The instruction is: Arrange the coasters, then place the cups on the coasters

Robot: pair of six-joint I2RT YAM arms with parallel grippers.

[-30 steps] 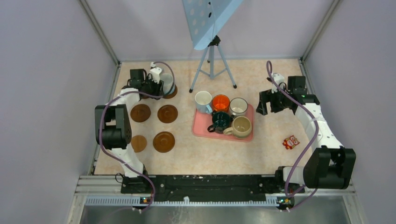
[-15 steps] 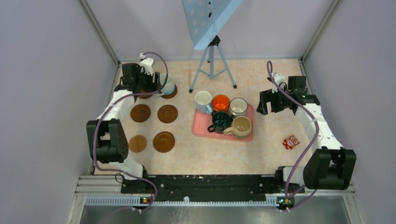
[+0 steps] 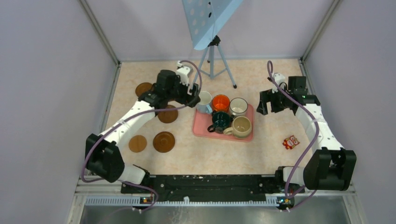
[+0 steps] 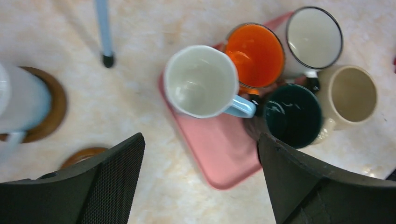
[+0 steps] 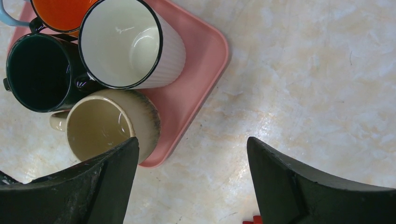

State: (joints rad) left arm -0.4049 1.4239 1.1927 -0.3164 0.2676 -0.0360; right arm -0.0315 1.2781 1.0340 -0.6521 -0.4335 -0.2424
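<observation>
Swung in from the tabletop's [image 3: 219, 154] far-left corner, the left arm [image 3: 135, 114] stretches out, left gripper [image 4: 198, 140] wide and empty over a glossy white mug [image 4: 201, 80] on the pink tray's [image 4: 219, 149] far-left corner.

Left wrist view: to the left of the left gripper [image 4: 200, 140], a white mug [image 4: 18, 105] on a brown coaster [image 4: 55, 109] is cut off by the picture's edge. A second coaster [image 4: 81, 153] peeks from behind one finger. The dark green mug [image 4: 289, 114] is partly behind the other.

Right wrist view: ahead and left of the right gripper [image 5: 192, 142], the orange mug [image 5: 60, 14] is cropped at the top. A finger partly covers the beige mug [image 5: 102, 128]. A red scrap [image 5: 256, 219] at the bottom edge is unidentifiable.

Top view: a red-and-white owl figure lies behind the right gripper.
</observation>
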